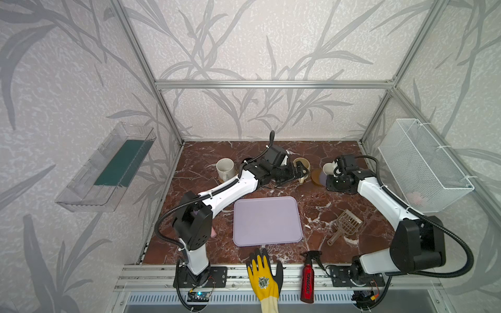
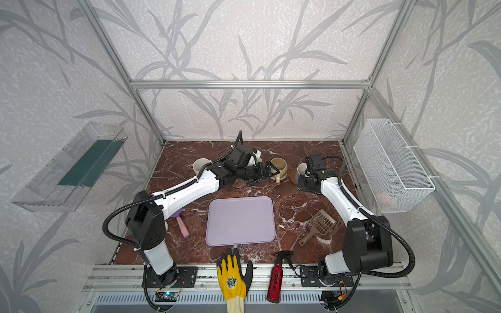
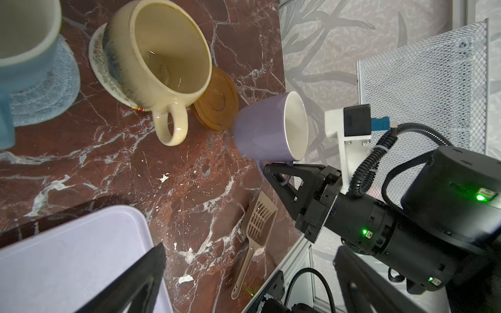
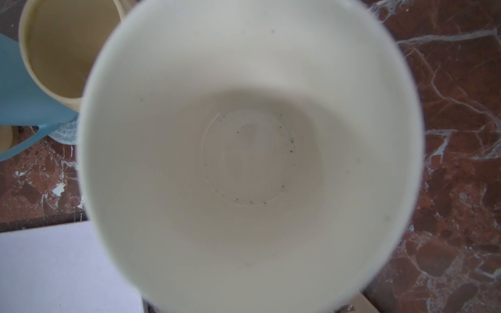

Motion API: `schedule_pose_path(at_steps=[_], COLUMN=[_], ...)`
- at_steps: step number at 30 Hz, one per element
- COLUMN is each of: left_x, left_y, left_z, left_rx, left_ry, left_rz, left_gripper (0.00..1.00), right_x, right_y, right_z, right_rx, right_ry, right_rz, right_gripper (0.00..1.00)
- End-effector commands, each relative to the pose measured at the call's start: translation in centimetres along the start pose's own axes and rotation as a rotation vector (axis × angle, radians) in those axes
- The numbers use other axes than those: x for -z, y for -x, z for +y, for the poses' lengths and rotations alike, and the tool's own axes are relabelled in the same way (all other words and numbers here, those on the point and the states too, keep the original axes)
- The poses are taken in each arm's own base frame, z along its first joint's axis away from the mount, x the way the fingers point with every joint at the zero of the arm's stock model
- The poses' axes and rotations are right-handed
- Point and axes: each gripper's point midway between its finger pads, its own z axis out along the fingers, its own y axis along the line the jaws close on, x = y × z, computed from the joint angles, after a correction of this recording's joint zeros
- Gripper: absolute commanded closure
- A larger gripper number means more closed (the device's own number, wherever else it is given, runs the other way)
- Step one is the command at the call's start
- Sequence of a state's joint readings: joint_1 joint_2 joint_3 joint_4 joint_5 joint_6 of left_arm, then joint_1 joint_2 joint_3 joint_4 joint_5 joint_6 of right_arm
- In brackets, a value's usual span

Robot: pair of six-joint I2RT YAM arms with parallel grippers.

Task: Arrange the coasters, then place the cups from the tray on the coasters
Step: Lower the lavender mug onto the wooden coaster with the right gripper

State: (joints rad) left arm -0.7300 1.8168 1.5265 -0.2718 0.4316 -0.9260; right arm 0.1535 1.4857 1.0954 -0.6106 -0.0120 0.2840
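The lavender tray (image 1: 267, 220) lies bare mid-table. My right gripper (image 3: 276, 169) is shut on the handle of the lavender-grey cup (image 3: 260, 130), which hangs tilted with its base beside the amber disc coaster (image 3: 219, 103). Its white inside fills the right wrist view and hides those fingers. The beige-yellow cup (image 3: 162, 54) stands on the cream spiral coaster (image 3: 99, 58). The light blue cup (image 3: 24, 40) stands on the grey-blue woven coaster (image 3: 46, 92). My left gripper (image 1: 301, 169) is open, empty, just in front of the beige cup. The white speckled cup (image 1: 225, 168) stands back left.
A tan slotted scoop (image 1: 345, 226) lies right of the tray. A red spray bottle (image 1: 307, 279) and a yellow glove (image 1: 264, 279) lie at the front edge. A wire basket (image 1: 423, 165) hangs on the right wall, a clear bin (image 1: 105, 168) on the left.
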Motion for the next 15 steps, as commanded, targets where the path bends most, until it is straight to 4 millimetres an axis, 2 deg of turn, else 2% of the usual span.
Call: schedule_pose_path(at_steps=[1,7,15], left_x=[-0.5,-1.9,-2.9], left_y=[0.7,1.5,1.9], left_z=[-0.2,0.1,1.3], left_rx=[-0.016,-0.011,0.007], left_ry=[0.007,0.012,0.026], left_rz=[0.01,-0.001,-0.005], left_gripper=[0.01,0.01,0.01], right_x=[0.3,-2.0,-3.1], right_y=[4.2,5.0,5.5], right_z=[0.7,0.8,0.3], right_rx=[-0.016,0.001,0.012], right_ry=[0.014,-0.008,-0.038], right_rz=[-0.102,-0.041,-0.043], right_gripper=[1.0,1.0,1.0])
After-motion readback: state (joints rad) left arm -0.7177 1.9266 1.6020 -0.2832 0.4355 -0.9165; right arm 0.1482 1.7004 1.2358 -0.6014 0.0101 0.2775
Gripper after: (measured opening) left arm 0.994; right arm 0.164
